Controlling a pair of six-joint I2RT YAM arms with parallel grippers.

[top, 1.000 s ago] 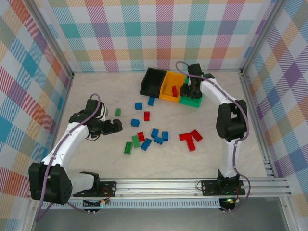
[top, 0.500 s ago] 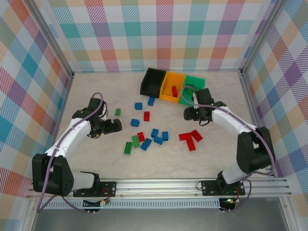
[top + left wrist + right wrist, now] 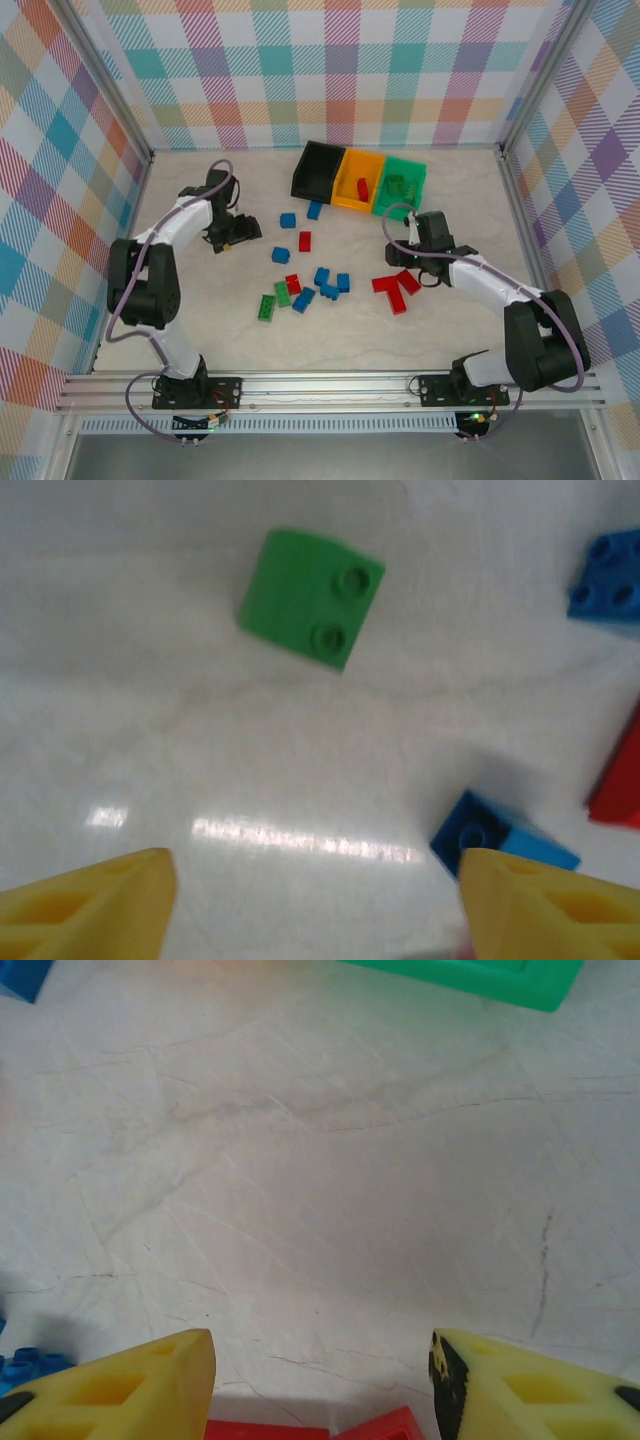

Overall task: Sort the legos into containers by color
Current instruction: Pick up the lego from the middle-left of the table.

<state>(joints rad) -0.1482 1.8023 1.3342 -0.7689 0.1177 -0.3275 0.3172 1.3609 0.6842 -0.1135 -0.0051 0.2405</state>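
Observation:
Blue, red and green legos lie scattered mid-table. My left gripper (image 3: 238, 232) hovers open over bare table, and a small green lego (image 3: 312, 598) lies just ahead of its fingers (image 3: 100, 900); the left gripper (image 3: 312, 860) holds nothing. A blue lego (image 3: 500, 842) sits beside its right finger. My right gripper (image 3: 407, 275) stands open and empty above the red legos (image 3: 396, 288); the right gripper (image 3: 320, 1340) has red legos (image 3: 300, 1430) at its base. The containers stand at the back: black (image 3: 318, 170), orange (image 3: 350, 190), green (image 3: 410, 178).
A red lego (image 3: 362, 186) lies in the orange bin and green legos (image 3: 398, 184) in the green bin. Blue legos (image 3: 325, 283) cluster mid-table, with green ones (image 3: 272, 300) to their left. Metal posts and plaid walls enclose the table.
My right gripper left the green bin and came down toward the near red legos. My left gripper moved back toward the small green lego, its jaws narrowing somewhat.

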